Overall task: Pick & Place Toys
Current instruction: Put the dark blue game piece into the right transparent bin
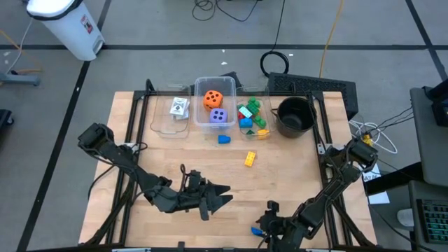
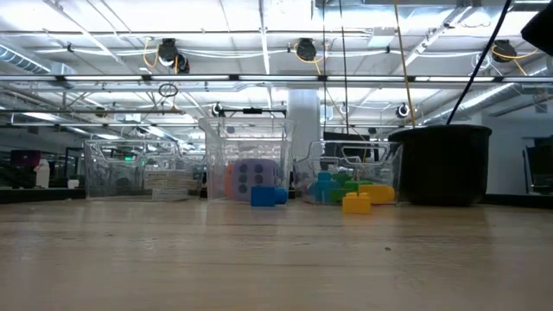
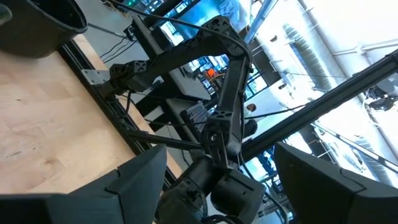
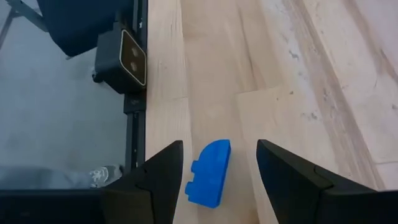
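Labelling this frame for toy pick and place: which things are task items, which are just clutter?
Task items:
- orange die and purple die, middle bin
- bricks, right bin
- cards, left bin
- loose blue brick, yellow brick
- blue brick between the open fingers of the right gripper

Not task items:
- clear bins
- black pot
- white container on the floor

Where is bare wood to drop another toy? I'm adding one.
Bare wood lies left of the yellow brick, below the card bin. It is crowded along the bins, around the black pot, and by both arms near the front edge.
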### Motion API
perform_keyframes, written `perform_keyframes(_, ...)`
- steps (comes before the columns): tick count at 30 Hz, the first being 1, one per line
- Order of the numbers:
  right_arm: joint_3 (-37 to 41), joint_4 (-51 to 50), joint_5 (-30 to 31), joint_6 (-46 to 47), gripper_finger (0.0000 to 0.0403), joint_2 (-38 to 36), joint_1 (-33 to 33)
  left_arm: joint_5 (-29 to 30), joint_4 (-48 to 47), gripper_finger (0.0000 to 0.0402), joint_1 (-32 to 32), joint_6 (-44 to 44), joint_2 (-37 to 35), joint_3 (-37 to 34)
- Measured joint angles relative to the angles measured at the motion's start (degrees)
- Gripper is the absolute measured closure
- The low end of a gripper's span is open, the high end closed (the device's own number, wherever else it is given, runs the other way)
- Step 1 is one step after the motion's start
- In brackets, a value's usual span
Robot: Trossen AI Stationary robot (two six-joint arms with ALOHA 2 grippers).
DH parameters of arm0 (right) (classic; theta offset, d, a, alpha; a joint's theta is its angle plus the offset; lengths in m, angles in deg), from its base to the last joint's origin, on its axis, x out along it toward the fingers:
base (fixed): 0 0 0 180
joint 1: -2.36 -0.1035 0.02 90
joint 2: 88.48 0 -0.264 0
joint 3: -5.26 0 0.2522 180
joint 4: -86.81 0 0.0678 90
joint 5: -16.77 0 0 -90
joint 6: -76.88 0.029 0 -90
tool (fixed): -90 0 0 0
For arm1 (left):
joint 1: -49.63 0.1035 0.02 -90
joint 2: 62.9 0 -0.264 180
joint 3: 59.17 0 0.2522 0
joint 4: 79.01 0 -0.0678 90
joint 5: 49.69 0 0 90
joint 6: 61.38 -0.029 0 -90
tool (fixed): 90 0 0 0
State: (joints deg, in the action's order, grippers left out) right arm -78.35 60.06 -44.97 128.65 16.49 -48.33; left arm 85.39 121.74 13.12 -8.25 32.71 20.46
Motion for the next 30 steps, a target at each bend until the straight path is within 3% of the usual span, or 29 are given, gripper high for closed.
perform_keyframes(9,0.0,4.6,-3.0,0.0,0.0207,4.3,-0.2,0.0,0.0,0.0098,0.0,0.2,0.0,0.0)
perform_keyframes(17,0.0,2.4,-2.8,1.6,0.0207,6.1,-0.1,0.1,0.0,0.0098,0.0,0.2,0.0,0.0)
perform_keyframes(30,0.0,0.9,-2.7,4.2,0.0253,7.3,0.8,0.1,-0.5,0.0098,0.0,0.3,0.0,0.0)
